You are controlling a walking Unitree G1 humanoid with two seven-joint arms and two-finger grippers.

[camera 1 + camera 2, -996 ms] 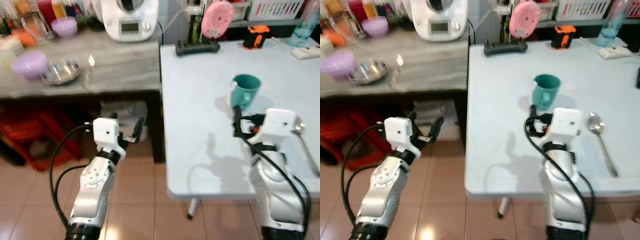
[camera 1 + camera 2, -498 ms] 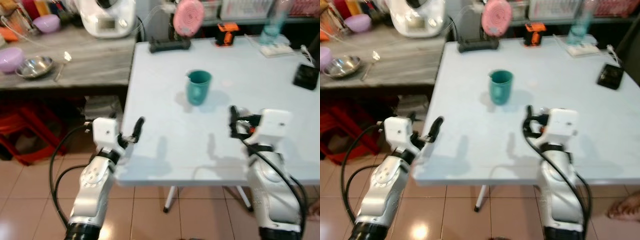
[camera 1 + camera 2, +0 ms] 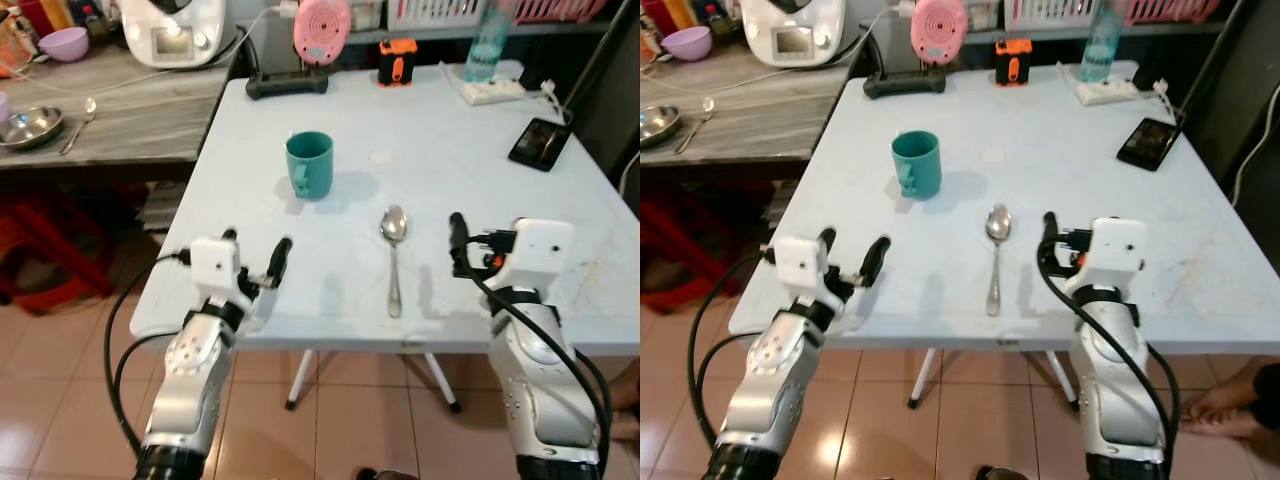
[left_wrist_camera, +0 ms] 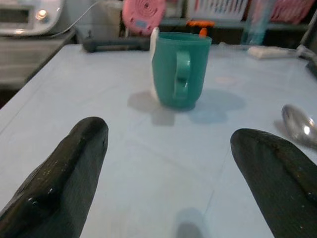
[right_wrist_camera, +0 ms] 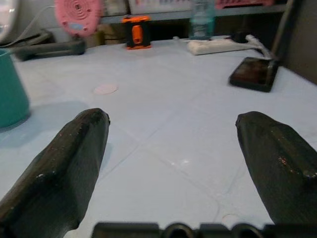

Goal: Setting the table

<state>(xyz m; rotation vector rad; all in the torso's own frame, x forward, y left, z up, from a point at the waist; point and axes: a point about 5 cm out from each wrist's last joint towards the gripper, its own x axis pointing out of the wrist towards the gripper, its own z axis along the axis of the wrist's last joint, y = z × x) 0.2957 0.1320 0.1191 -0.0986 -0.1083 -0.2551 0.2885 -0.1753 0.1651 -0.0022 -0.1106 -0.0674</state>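
Far left of the frame: a grey wooden counter [image 3: 120, 110] with a steel bowl [image 3: 28, 126], a loose spoon [image 3: 78, 112] and a white appliance [image 3: 170, 30] at upper left; a red stool sits in the shade below it. A dark gap separates the counter from the pale blue table [image 3: 430, 180], whose left edge runs diagonally from upper centre down to the lower left.

Lower left: the left gripper [image 3: 252, 262] hovers over the table's near-left corner, fingers spread wide apart and holding nothing.

Left of centre: the teal mug [image 3: 309, 165] stands upright, handle toward the near edge, with bare tabletop all around it. Centre: the table spoon [image 3: 393, 252] lies lengthwise, bowl away from the robot, handle tip near the front edge, well apart from the mug.

Right of centre: the right gripper [image 3: 1048, 226] hangs above the near edge just right of the spoon, fingers [image 5: 74, 158] spread, empty. Wide open surface lies beyond it.

Along the far edge: a black power strip [image 3: 287, 84], pink round device [image 3: 321, 28], orange tape measure [image 3: 397, 62], clear bottle [image 3: 487, 40] and white socket strip [image 3: 492, 90]. A black phone [image 3: 540, 143] lies near the right edge.
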